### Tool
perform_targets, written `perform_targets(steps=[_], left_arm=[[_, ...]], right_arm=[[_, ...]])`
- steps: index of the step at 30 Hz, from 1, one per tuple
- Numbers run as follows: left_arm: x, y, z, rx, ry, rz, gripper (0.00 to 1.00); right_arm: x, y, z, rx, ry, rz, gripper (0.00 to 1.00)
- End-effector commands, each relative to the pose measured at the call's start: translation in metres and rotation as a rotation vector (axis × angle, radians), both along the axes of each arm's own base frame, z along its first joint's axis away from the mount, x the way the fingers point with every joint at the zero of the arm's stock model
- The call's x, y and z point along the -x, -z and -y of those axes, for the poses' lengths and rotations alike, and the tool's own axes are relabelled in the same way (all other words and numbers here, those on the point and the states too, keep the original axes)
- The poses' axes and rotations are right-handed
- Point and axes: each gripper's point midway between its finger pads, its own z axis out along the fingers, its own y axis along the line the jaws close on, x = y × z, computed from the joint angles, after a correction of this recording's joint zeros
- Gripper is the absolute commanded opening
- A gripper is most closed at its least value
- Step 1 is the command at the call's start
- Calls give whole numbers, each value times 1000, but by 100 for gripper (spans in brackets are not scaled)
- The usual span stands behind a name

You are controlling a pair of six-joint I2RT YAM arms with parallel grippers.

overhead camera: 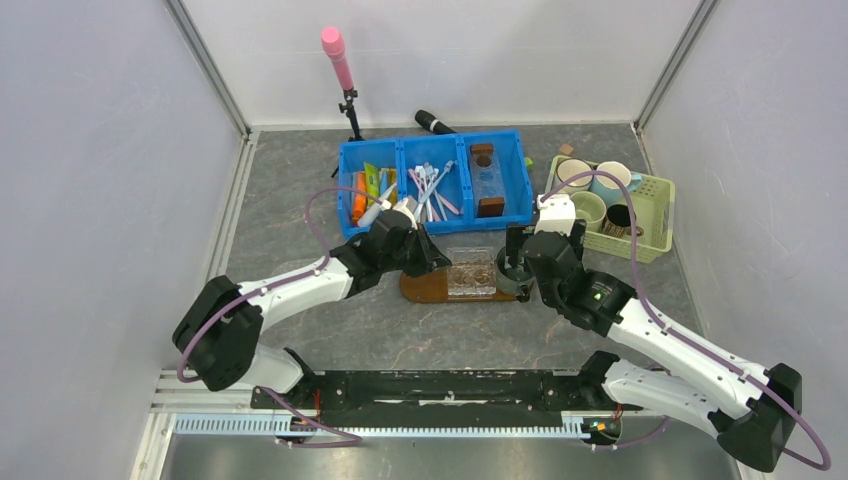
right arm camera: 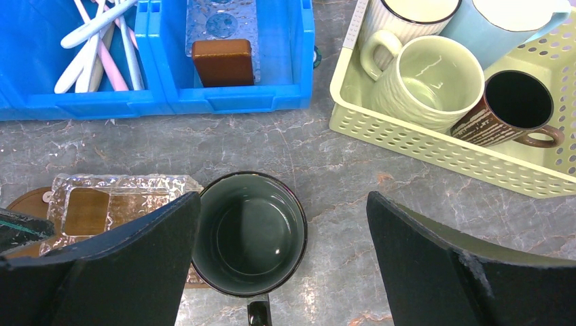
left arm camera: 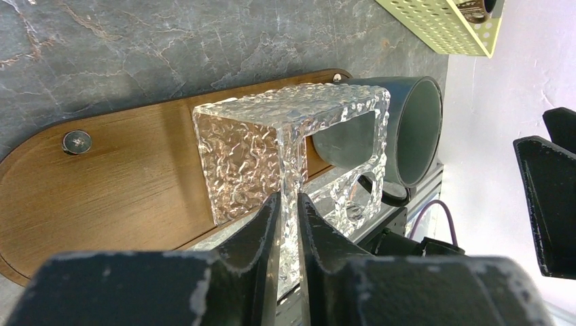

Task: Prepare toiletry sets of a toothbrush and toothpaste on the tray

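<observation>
The dark brown oval tray [overhead camera: 420,288] lies mid-table, also in the left wrist view [left arm camera: 122,170]. A clear textured holder [overhead camera: 470,272] stands on it. My left gripper [overhead camera: 440,262] is shut on that holder's near wall [left arm camera: 290,204]. A dark green mug [right arm camera: 248,234] stands at the tray's right end. My right gripper [right arm camera: 283,204] hangs open over it, one finger on each side, touching nothing. Toothbrushes [overhead camera: 430,188], one light blue [right arm camera: 128,47], lie in the blue bin's middle compartment. A green toothpaste tube [overhead camera: 372,180] lies in the left compartment. I cannot make out the white tube.
The blue bin [overhead camera: 520,215] stands behind the tray; its right compartment holds another clear holder [right arm camera: 221,20] and a brown block [right arm camera: 223,62]. A pale green basket [overhead camera: 655,240] of mugs stands at the right. A pink microphone on a stand [overhead camera: 338,60] is at the back.
</observation>
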Motion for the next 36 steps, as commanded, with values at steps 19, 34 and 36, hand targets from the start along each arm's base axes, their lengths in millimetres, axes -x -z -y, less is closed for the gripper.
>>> perform_targets(steps=[19,34,36], left_arm=[[-3,-11,16,47,11,21,24],[-18,-41,-45,-112,-152,174,87],[-23,-56,-63,-157,-183,226,98]], right_arm=[[-3,-22,-4,-49,-6,45,98],[-4,-33,-1,-41,-4,68,98],[-6,-39,-1,-32,-6,78,98]])
